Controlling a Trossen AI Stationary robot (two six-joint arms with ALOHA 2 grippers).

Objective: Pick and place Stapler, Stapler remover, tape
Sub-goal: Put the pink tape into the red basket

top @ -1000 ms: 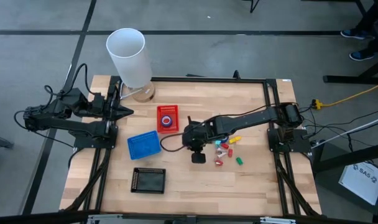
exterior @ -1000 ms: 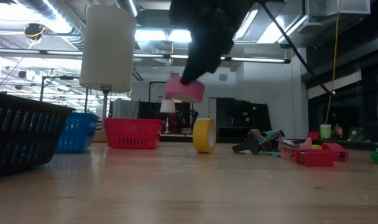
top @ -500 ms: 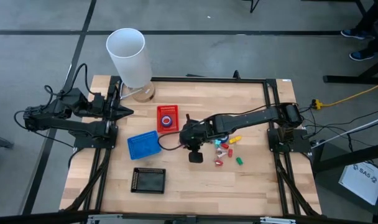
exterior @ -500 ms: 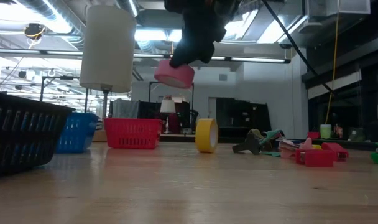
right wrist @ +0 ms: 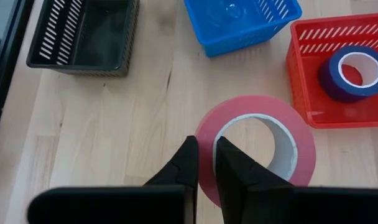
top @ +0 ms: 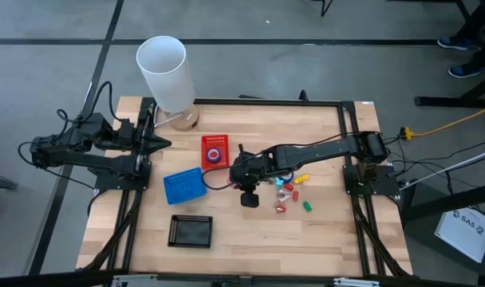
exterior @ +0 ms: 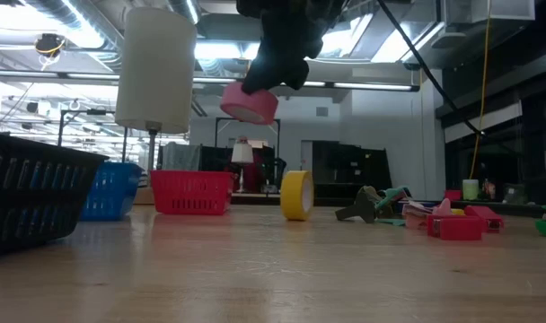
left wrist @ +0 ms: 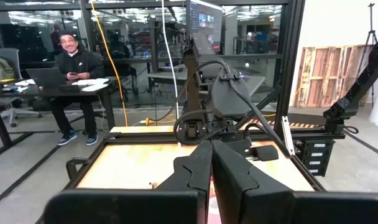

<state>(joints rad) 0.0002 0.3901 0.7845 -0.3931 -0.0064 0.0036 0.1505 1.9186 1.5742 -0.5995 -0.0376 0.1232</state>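
Your right gripper (right wrist: 202, 163) has its fingers clenched on the wall of the pink tape roll (right wrist: 257, 146), holding it high above the counter (right wrist: 114, 124) so it can pass over the rim of the red basket (right wrist: 313, 118), where a blue tape roll (right wrist: 354, 70) lies, while your left gripper (left wrist: 211, 163) waits with its fingers closed together at the counter's left edge.

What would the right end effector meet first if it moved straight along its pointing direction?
Probably bare table. The right end effector, gripping the pink tape roll, points downward, short of the red basket; depth is unclear.

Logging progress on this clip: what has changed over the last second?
The right gripper, still clamping the pink tape roll, carried it higher and toward the red basket. The yellow tape roll, baskets and left gripper stayed put.
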